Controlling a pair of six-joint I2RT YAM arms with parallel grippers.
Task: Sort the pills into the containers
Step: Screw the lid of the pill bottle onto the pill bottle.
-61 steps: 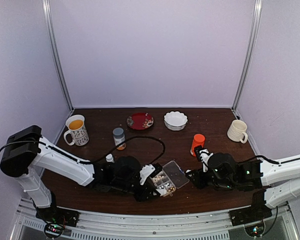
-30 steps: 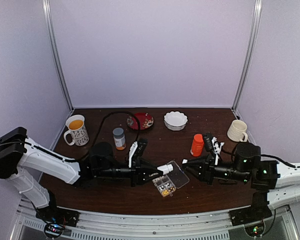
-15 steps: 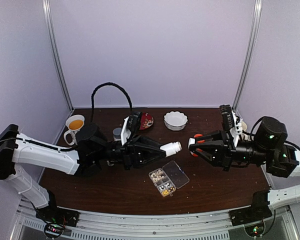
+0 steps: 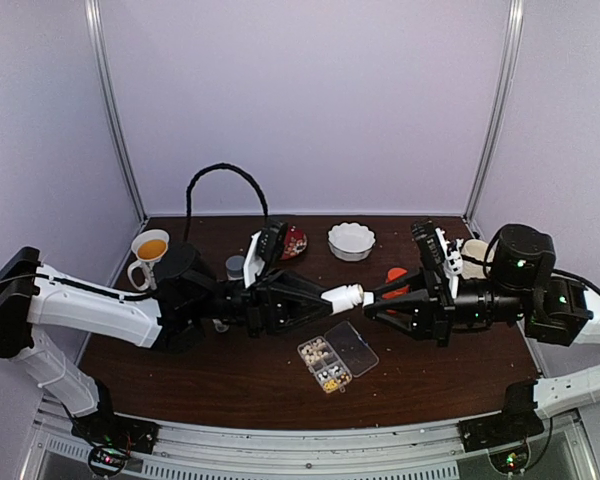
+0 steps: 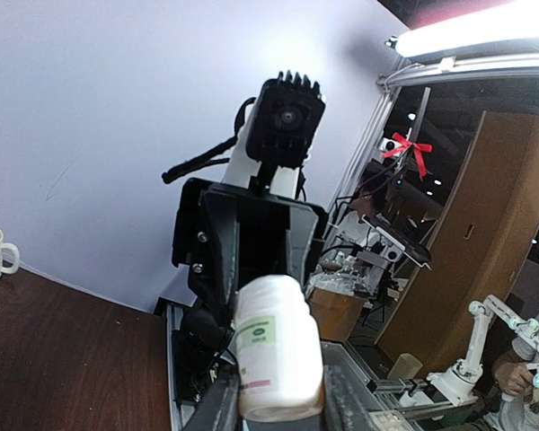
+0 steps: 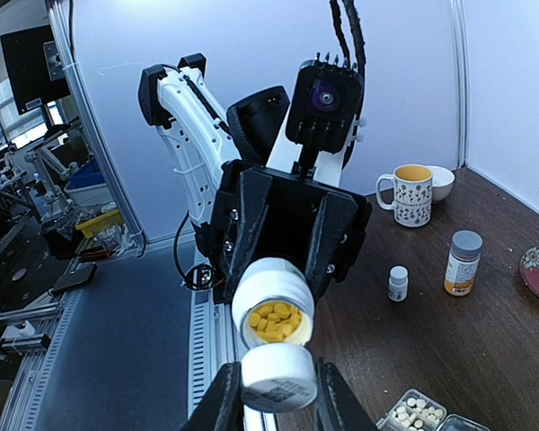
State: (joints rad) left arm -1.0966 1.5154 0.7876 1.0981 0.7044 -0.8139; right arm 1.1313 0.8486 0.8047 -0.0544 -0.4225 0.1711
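Both sets of jaws are clenched. The left gripper (image 4: pixel 327 297) is grasping a small white bottle (image 5: pixel 277 346) around its body. The right gripper (image 4: pixel 373 300) is pinching the bottle's cap (image 6: pixel 278 377), which sits off the neck and just below the mouth. The two are held well above the table (image 4: pixel 230 370).

From the right wrist camera I look straight into the open mouth, where yellow pills (image 6: pixel 272 321) lie heaped. The bottle is on its side with its long axis level, running left to right, and its mouth faces my right arm.

That attitude is what worries me. With no cap on and the neck horizontal, any dip of the left wrist or knock from the cap could send pills rolling out onto the wood. From overhead I can't quite tell whether the mouth hangs over the pill box (image 4: pixel 310 368) or beyond its far edge.

The box lies on the table below, nearer the arm bases, with whitish pills (image 4: pixel 318 352) in some cells. Its long axis runs diagonally, and its lid (image 4: pixel 358 347) is folded open toward the right arm. A loose pour could also mix kinds across neighbouring cells.
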